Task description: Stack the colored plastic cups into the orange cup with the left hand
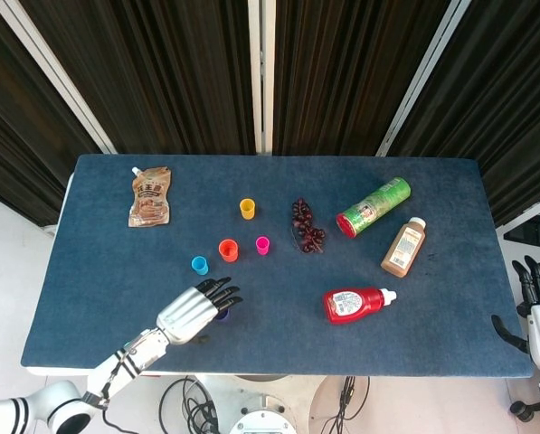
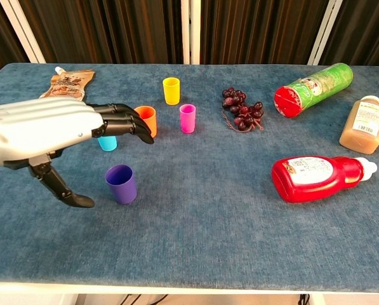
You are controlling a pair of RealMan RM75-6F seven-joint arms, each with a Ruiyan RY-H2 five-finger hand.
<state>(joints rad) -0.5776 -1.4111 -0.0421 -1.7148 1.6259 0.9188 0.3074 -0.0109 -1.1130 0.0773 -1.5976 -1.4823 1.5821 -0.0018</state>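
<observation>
Broadly, the blue cloth-covered counter point(image 2: 195, 241) carries everything. Left robot hand point(image 2: 46, 133), silver-backed with black fingers point(image 2: 122, 122), hovers above the near-left part of the counter, fingers extended and apart, thumb hanging down; nothing in its grasp. Right robot hand point(image 1: 536, 312) sits off the counter's right edge, fingers straight and apart, holding nothing.

Non-task items, large to small: green cylindrical snack can point(image 2: 313, 89) lying on its side at far right; red plastic bottle with white cap point(image 2: 319, 178) lying on its side, near right; brown juice bottle point(image 2: 364, 124) lying at the right edge; brown spouted pouch point(image 2: 65, 82) lying far left; bunch of dark grapes point(image 2: 242, 109) mid-counter.

Cups, all upright and separate:
- small purple plastic cup point(image 2: 120, 183): directly below the left hand's fingers, just beside the thumb, not touched.
- small orange plastic cup point(image 2: 146, 119): just past the fingertips, partly hidden by them in the chest view.
- small light-blue plastic cup point(image 2: 106, 143): left of orange, mostly hidden behind the fingers.
- small pink plastic cup point(image 2: 187, 117): right of orange.
- small yellow plastic cup point(image 2: 171, 90): behind orange and pink.
</observation>
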